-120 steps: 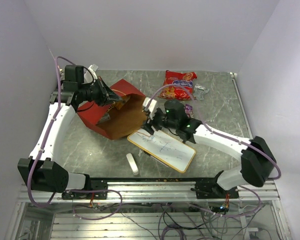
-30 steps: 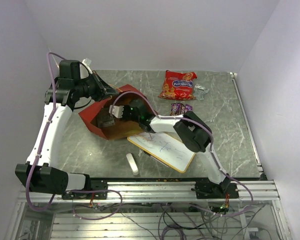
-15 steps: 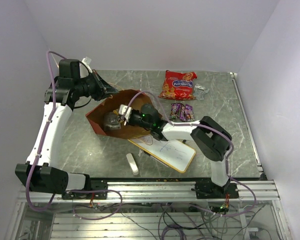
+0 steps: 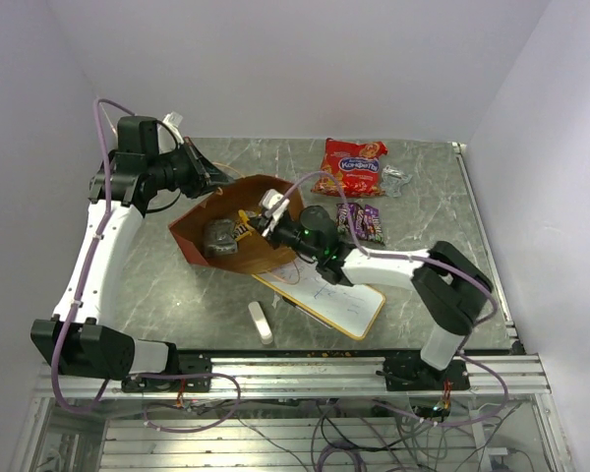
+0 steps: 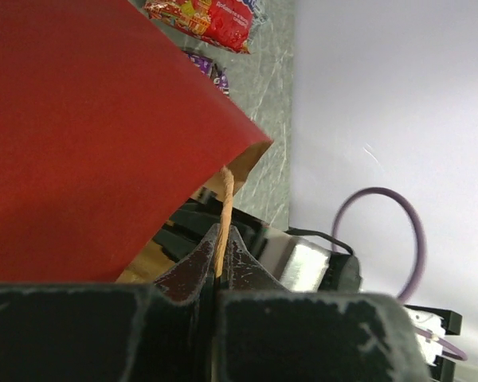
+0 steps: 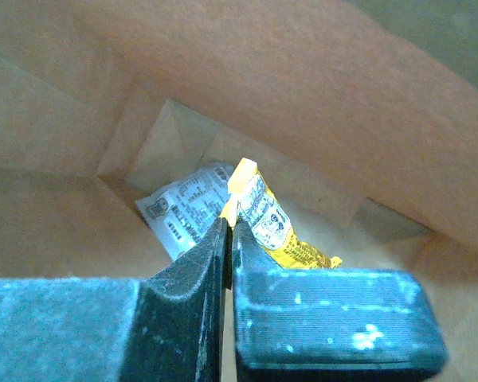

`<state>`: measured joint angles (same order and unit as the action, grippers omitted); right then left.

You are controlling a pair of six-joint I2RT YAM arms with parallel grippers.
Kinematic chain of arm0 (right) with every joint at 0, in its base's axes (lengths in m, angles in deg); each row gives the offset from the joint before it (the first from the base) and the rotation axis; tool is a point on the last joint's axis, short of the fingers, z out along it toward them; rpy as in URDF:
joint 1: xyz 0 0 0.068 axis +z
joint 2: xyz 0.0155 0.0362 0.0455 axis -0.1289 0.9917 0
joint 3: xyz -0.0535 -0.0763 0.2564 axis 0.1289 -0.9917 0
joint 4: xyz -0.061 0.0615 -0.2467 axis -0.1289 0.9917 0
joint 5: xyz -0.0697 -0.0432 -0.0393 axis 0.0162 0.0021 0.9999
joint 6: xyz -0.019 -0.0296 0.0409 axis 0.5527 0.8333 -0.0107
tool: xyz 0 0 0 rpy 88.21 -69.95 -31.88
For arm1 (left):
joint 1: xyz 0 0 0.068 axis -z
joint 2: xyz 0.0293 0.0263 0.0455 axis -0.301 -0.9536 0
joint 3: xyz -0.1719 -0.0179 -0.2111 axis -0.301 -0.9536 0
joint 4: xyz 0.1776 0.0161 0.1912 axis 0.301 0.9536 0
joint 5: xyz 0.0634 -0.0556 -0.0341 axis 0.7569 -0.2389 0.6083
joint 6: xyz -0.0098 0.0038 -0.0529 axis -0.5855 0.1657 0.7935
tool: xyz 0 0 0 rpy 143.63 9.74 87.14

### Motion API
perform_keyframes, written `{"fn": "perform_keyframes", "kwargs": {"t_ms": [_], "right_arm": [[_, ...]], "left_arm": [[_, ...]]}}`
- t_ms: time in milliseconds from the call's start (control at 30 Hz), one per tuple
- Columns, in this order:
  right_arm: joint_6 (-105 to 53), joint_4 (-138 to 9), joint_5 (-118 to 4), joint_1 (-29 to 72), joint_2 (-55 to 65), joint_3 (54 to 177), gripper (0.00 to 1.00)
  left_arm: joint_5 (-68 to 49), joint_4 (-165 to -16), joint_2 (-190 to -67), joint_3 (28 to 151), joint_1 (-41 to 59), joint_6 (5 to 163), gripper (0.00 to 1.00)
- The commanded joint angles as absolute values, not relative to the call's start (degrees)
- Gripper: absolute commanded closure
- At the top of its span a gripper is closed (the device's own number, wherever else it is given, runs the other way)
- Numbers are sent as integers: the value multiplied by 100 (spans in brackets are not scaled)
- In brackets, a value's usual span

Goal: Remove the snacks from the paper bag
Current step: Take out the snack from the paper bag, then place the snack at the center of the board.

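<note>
The red paper bag (image 4: pixel 192 231) lies on its side, its brown mouth open toward the right. My left gripper (image 4: pixel 214 179) is shut on the bag's twine handle (image 5: pixel 225 203) at the upper rim, with the red wall (image 5: pixel 88 135) next to it. My right gripper (image 4: pixel 254 224) reaches into the mouth and is shut on the corner of a yellow candy pack (image 6: pixel 272 221). A silvery wrapper (image 6: pixel 182 212) lies deeper inside. On the table outside are the red-orange bag (image 4: pixel 352 167), purple packs (image 4: pixel 361 221) and a small silvery wrapper (image 4: pixel 396 181).
A white whiteboard (image 4: pixel 339 300) lies just in front of the bag, under my right forearm. A small white eraser stick (image 4: pixel 261 323) sits near the table's front edge. Walls close off the left, back and right sides.
My right gripper has drawn back from deep in the bag toward its mouth, bringing the yellow pack, and its elbow has swung right. The bag's mouth has spread wider. The left gripper still holds the handle.
</note>
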<state>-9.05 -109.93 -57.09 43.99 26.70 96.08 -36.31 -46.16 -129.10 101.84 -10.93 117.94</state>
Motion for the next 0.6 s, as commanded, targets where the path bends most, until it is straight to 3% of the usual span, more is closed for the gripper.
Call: {"fn": "perform_keyframes", "kwargs": {"t_ms": [0,267,567], "right_arm": [[-1429,-10357,-5528,4378,1628,9474,100],[-2463,-7234,-4924,4376,195,10144,100],[-4345,-4978,-1966,4376,-588,10996,100]], "left_arm": [[-3814,-4531,-12953,10368,-1066,11570,93],[-3861,-5392,-12548,9614,-1066,11988,93],[-3789,-4827,-12696,9874,-1066,11460,93]]}}
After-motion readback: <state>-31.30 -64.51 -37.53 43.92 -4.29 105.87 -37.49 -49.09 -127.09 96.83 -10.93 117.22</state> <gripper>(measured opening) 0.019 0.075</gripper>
